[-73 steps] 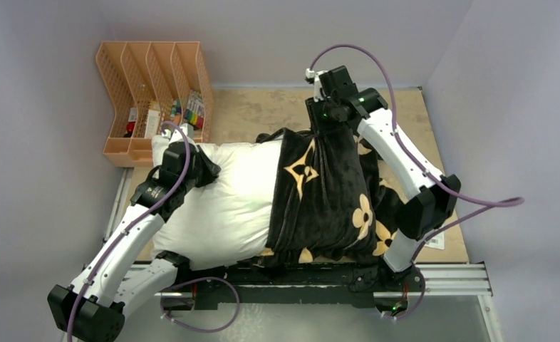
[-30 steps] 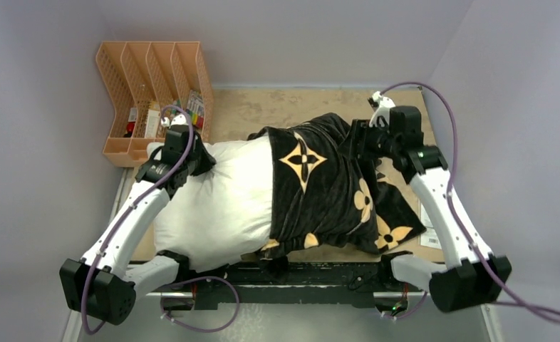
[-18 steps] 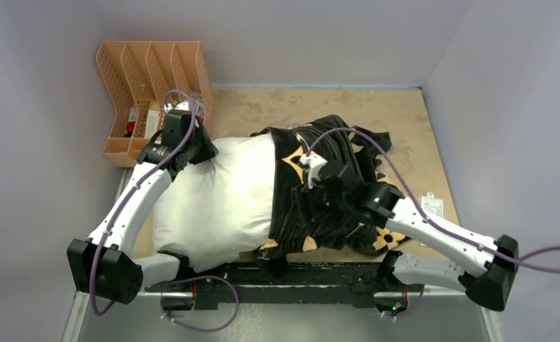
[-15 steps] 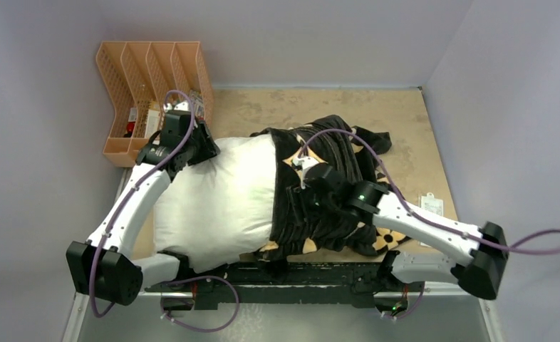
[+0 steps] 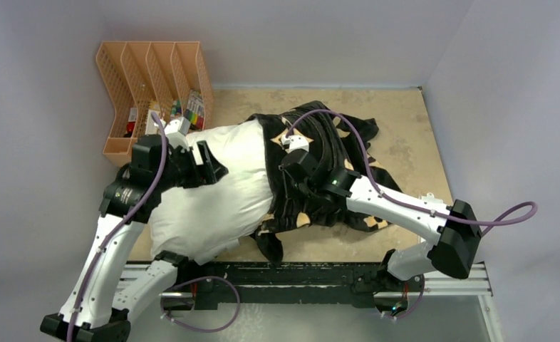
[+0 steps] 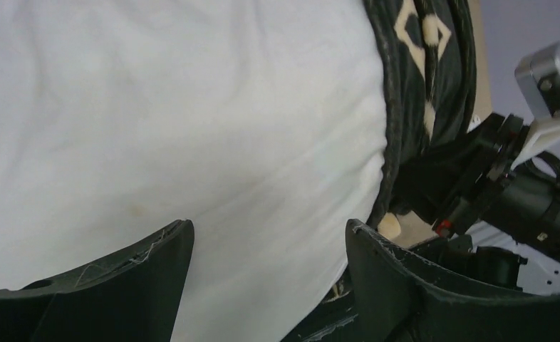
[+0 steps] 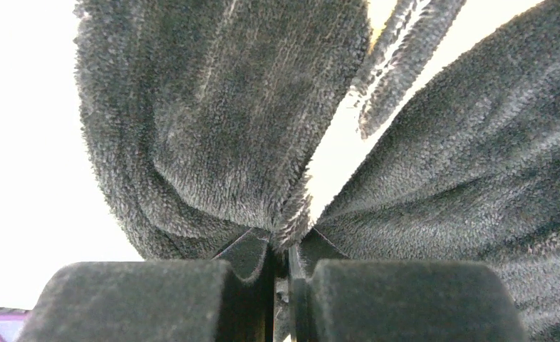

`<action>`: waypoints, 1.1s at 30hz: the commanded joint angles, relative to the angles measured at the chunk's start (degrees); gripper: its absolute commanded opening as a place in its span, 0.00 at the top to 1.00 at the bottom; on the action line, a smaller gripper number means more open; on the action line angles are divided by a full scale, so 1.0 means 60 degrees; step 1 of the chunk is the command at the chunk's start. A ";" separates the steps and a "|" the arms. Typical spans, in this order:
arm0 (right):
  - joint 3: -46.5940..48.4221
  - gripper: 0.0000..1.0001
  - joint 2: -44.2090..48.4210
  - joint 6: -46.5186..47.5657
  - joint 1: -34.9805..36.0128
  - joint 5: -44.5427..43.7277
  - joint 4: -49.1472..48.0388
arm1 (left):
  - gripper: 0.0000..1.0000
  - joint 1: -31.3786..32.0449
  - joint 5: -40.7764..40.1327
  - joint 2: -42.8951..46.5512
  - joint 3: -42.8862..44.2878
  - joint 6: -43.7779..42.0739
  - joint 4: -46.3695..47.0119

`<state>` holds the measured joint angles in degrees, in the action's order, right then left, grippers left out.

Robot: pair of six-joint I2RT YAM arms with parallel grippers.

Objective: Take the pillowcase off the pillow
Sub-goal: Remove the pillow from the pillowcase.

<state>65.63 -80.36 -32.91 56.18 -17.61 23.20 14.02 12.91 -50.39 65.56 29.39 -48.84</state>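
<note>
**Right jaws pinching the pillowcase, left jaws spread over the bare end of the pillow.**

On the top external view, I saw the pillow [image 5: 220, 199] lying with its long axis across the counter [image 5: 405, 121]. Its left end was bare and its right end sat inside the pillowcase [image 5: 334, 153], with slack fabric bunched further right. My right arm was the nearer one to the case, and my left arm sat over the white end. On the left wrist view, the left jaws were spread wide with pillow [image 6: 192, 121] filling the gap. I couldn't tell whether they pressed into it, and the case's hem [image 6: 405, 85] lay off to their right. On the right wrist view, the right jaws were pressed together on a fold of black plush [image 7: 220, 128]. I judged the pull should run rightward along the long axis, away from the left jaws.
</note>
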 commanded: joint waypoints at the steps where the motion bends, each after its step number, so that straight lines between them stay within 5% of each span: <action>1: 0.0686 0.93 -0.0156 0.0686 -0.0073 -0.0915 -0.1036 | 0.23 0.0940 0.0248 0.0349 -0.0710 0.0534 -0.0223; 8: 0.0597 0.87 0.0211 0.0505 -0.0084 -0.0542 -0.0867 | 0.20 0.4340 -0.2184 -0.0379 -0.1299 0.1911 0.0730; 11: 0.0089 0.86 0.0583 0.0209 -0.0077 -0.0378 -0.1103 | 0.19 0.6020 -0.4460 -0.1118 -0.0652 0.2566 -0.0103; 14: -0.0529 0.85 0.1089 -0.0046 -0.0078 -0.0264 -0.1362 | 0.19 0.6738 -0.5445 -0.1844 -0.0910 0.2973 0.0026; 16: -0.0773 0.83 0.1465 0.0001 -0.0084 0.0104 -0.1440 | 0.29 0.7157 -0.6041 -0.2404 -0.0979 0.3268 0.0357; 19: -0.0892 0.75 0.2099 0.0162 -0.0079 0.0647 -0.1003 | 0.77 0.7403 -0.7685 -0.3225 -0.0667 0.3772 -0.0112; 22: -0.1331 0.69 0.2995 0.0010 -0.0079 0.0943 -0.0512 | 1.00 0.7404 -0.8751 -0.3425 -0.0449 0.3744 -0.0301; 27: -0.2917 0.43 0.4866 -0.0807 -0.0068 0.2806 -0.1122 | 1.00 0.7404 -0.9108 -0.2993 -0.0483 0.3329 0.0250; 30: -0.4132 0.40 0.5196 -0.1780 0.0017 0.4114 -0.2488 | 1.00 0.7404 -0.8911 -0.2898 -0.0628 0.3236 0.0389; 33: -0.4709 0.41 0.5125 -0.2900 0.0576 0.2992 -0.2943 | 1.00 0.7404 -0.8497 -0.2806 -0.0861 0.3074 0.0680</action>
<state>41.41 -48.56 -40.34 56.55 -0.19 12.99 59.31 -33.67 -68.40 61.60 49.87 -47.42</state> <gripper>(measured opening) 0.590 0.009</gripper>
